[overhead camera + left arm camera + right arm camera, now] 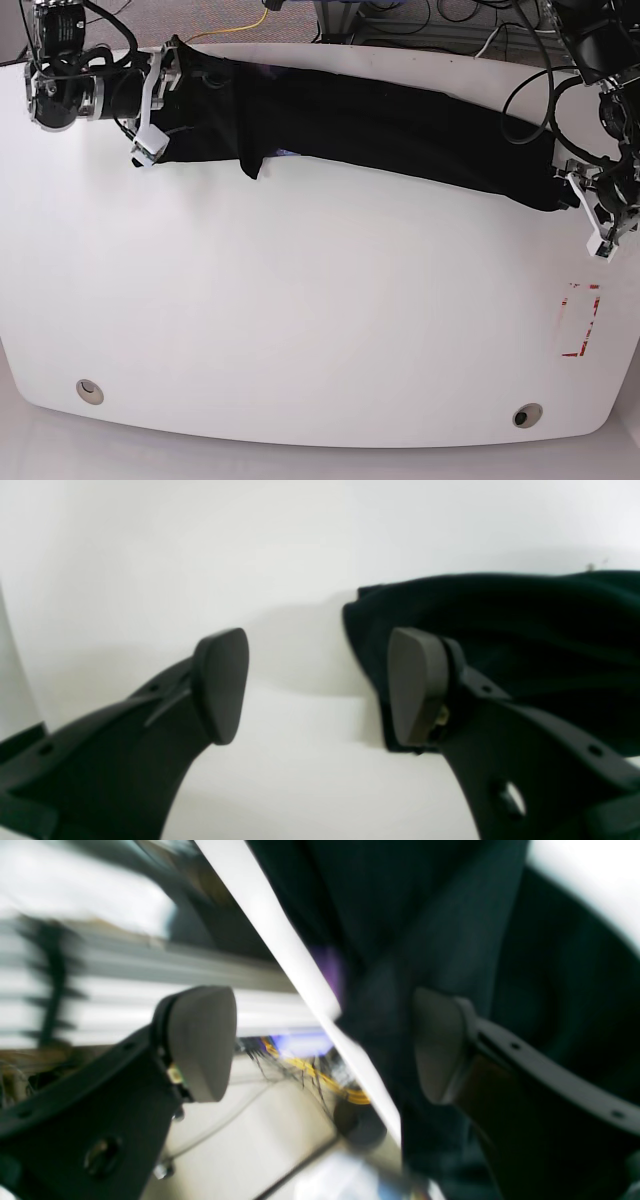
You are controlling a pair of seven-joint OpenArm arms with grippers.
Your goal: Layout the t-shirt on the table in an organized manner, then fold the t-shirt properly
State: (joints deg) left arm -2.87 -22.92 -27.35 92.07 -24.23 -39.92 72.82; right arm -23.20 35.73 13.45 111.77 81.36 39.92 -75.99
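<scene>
The black t-shirt lies stretched in a long band along the far edge of the white table, with a small flap hanging down near its left end. My right gripper stands open at the shirt's left end. In the right wrist view, which is blurred, the right gripper straddles the table's edge and the dark t-shirt, without pinching it. My left gripper is open at the shirt's right end. In the left wrist view the left gripper has one pad above the t-shirt's edge.
Red tape marks sit at the table's right side. Two round grommet holes are near the front edge. Cables and floor lie beyond the far edge.
</scene>
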